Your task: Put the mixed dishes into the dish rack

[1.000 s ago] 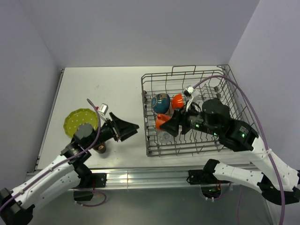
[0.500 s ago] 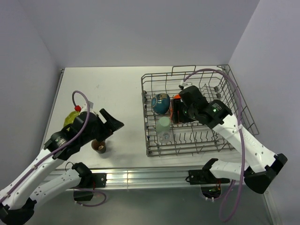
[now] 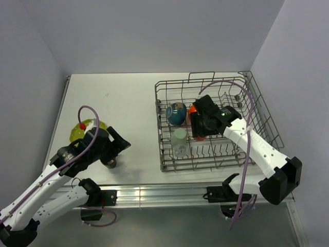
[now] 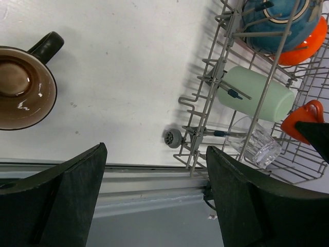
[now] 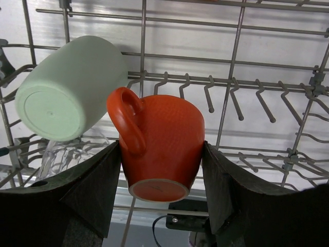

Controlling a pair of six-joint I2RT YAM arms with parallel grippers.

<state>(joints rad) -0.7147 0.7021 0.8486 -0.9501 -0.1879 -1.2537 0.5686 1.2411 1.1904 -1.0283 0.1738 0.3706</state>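
While the right fingers (image 5: 87, 195) clench the small orange cup (image 5: 159, 146) inside the dish rack (image 3: 205, 165), mid-frame beside the pale green cup (image 5: 67, 98), placing is in hand — letting go likely comes next. Left fingers (image 4: 67, 200) gape empty; dark brown mug (image 4: 23, 87) sits upper left on the table (image 4: 128, 77).

Rack (image 3: 205, 165): bare grey metal wire, smooth, dull sheen. Orange cup (image 5: 164, 139): matt, finely grained surface. Green cup (image 5: 67, 98), at 10 o'clock of it: smooth, matt. Glass (image 4: 257, 146): clear, glossy. Brown mug (image 4: 23, 90): glossy glaze, highlights inside. Blue bowl (image 4: 277, 18): glossy glaze. Counter (image 4: 128, 77): white, smooth, matt. Left pincer (image 4: 154, 149) fingers (image 4: 61, 200): black matt plastic.
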